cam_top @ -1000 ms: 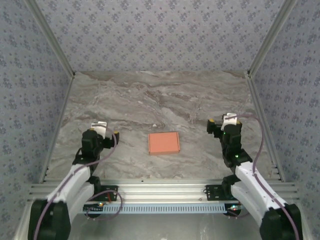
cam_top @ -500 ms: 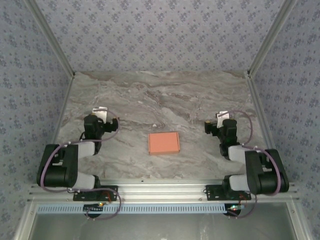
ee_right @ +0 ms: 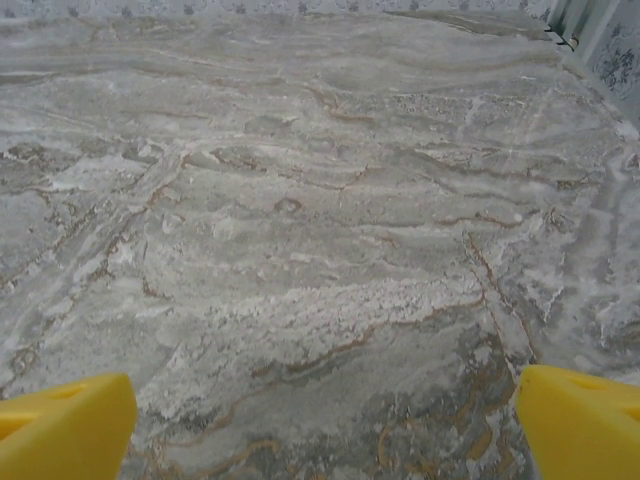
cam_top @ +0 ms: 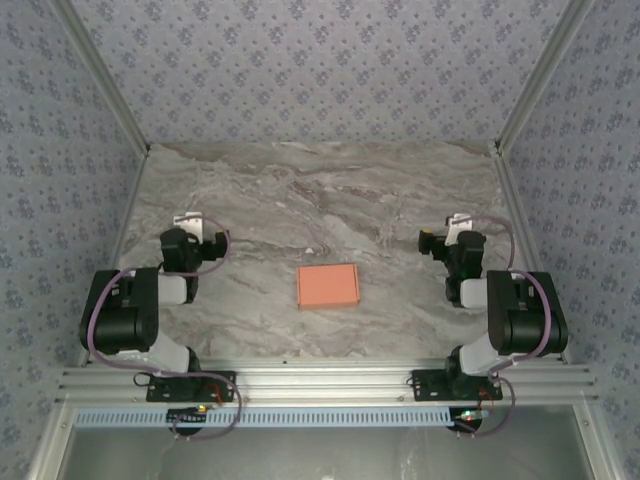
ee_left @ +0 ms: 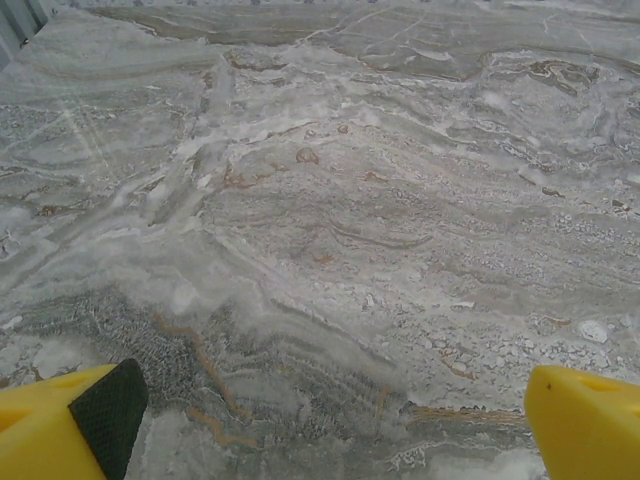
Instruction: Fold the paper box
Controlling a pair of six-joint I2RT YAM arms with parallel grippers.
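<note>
The paper box [cam_top: 328, 286] is a small, flat, orange-salmon rectangle lying on the marble tabletop [cam_top: 320, 200], near the middle toward the front. My left gripper [cam_top: 195, 238] sits to the left of the box and well apart from it, on a folded-back arm. In the left wrist view my left gripper [ee_left: 335, 420] is open, its yellow fingers [ee_left: 70, 425] spread wide over bare marble. My right gripper [cam_top: 447, 240] rests off to the right of the box, also apart from it. The right wrist view shows my right gripper [ee_right: 325, 425] open, with yellow fingertips [ee_right: 580, 420] far apart and nothing between them.
Patterned grey-blue walls [cam_top: 320, 70] with aluminium posts [cam_top: 515, 110] close in the table on three sides. An aluminium rail [cam_top: 320, 380] runs along the near edge by the arm bases.
Both arms have folded back toward their bases, and the grippers have shifted slightly away from the box. The box has not moved. Both grippers stay open.
</note>
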